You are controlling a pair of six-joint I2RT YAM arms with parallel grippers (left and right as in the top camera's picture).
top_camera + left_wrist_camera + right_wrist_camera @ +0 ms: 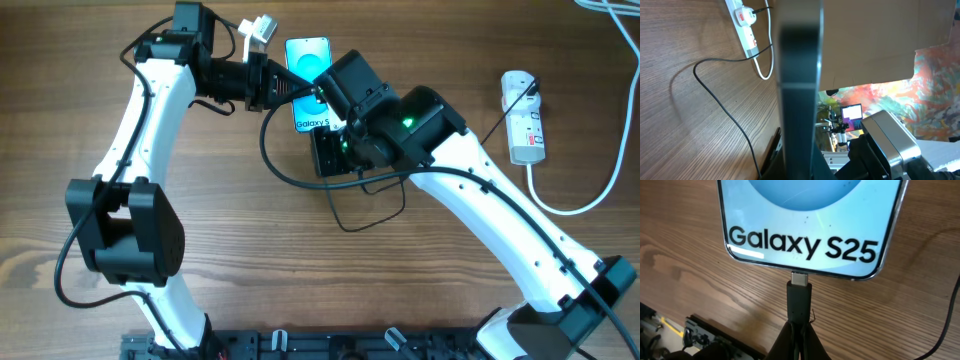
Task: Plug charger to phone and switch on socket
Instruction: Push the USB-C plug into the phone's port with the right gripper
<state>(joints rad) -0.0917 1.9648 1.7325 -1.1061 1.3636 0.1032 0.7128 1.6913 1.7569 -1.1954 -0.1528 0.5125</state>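
Note:
The phone [307, 58], cyan screen up with a "Galaxy S25" band, is held up above the wooden table. My left gripper [280, 88] is shut on its left edge. In the left wrist view the phone [800, 75] is a dark slab seen edge-on between the fingers [799, 167]. My right gripper [799, 340] is shut on the charger's dark connector [799, 297]. The connector's metal tip touches the port in the phone's [810, 225] bottom edge, with some metal still showing. Overhead, the right gripper [330, 150] sits just below the phone. The black cable [370, 215] loops toward the white socket [525, 118].
The socket lies at the right edge with a white plug [531, 90] in it and a thick white cord [600, 190] curving off. It also shows in the left wrist view [745, 25]. The left wrist camera sits above the left gripper.

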